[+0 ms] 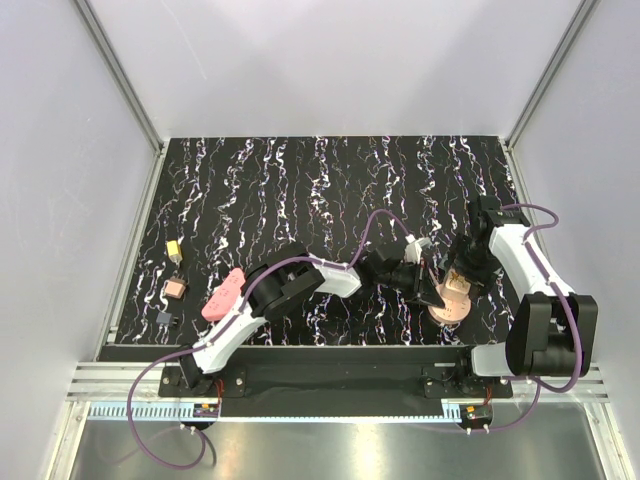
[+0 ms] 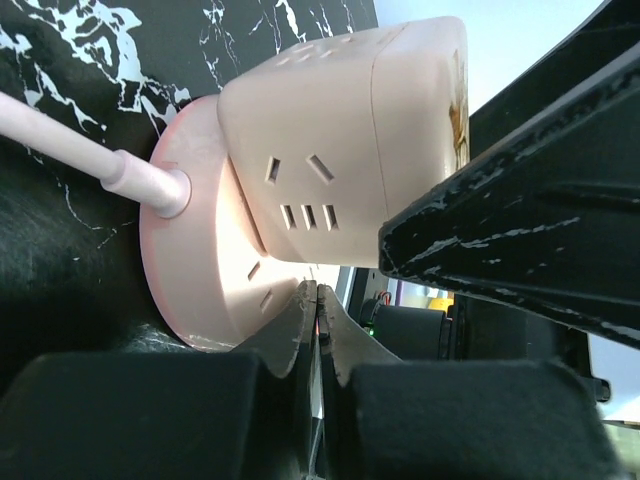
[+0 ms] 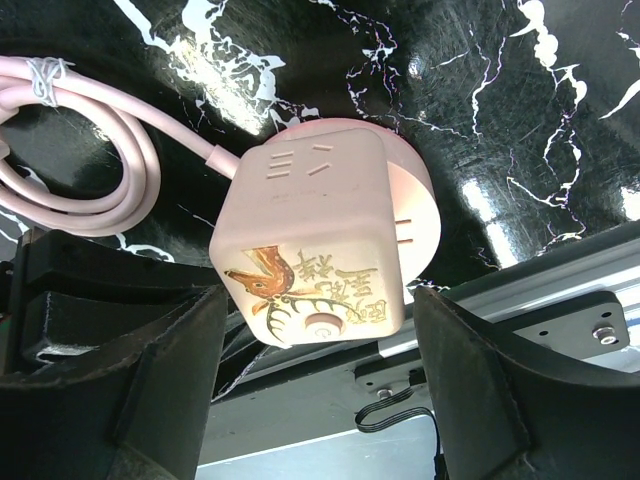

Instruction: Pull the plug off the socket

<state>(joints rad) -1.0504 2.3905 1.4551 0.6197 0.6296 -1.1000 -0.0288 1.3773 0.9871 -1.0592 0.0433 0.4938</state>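
Note:
A pale pink cube plug [image 3: 310, 240] with a deer picture on its top stands in a round pink socket base [image 3: 415, 190]. The base's pink cord [image 3: 100, 150] loops away to the left. My right gripper [image 3: 320, 310] is open, with one finger on each side of the cube and a gap showing on the right side. In the left wrist view the cube [image 2: 340, 150] rises from the base [image 2: 200, 260]. My left gripper [image 2: 317, 290] is shut with nothing in it, its tips at the base's rim. From above, both grippers meet at the cube [image 1: 458, 285].
At the table's left lie a pink object [image 1: 222, 297], a small yellow piece [image 1: 173, 248], a brownish block [image 1: 174, 289] and a small black part [image 1: 165, 318]. The front rail [image 1: 330, 355] runs close in front of the socket. The right arm's finger [image 2: 500, 230] crosses the left wrist view.

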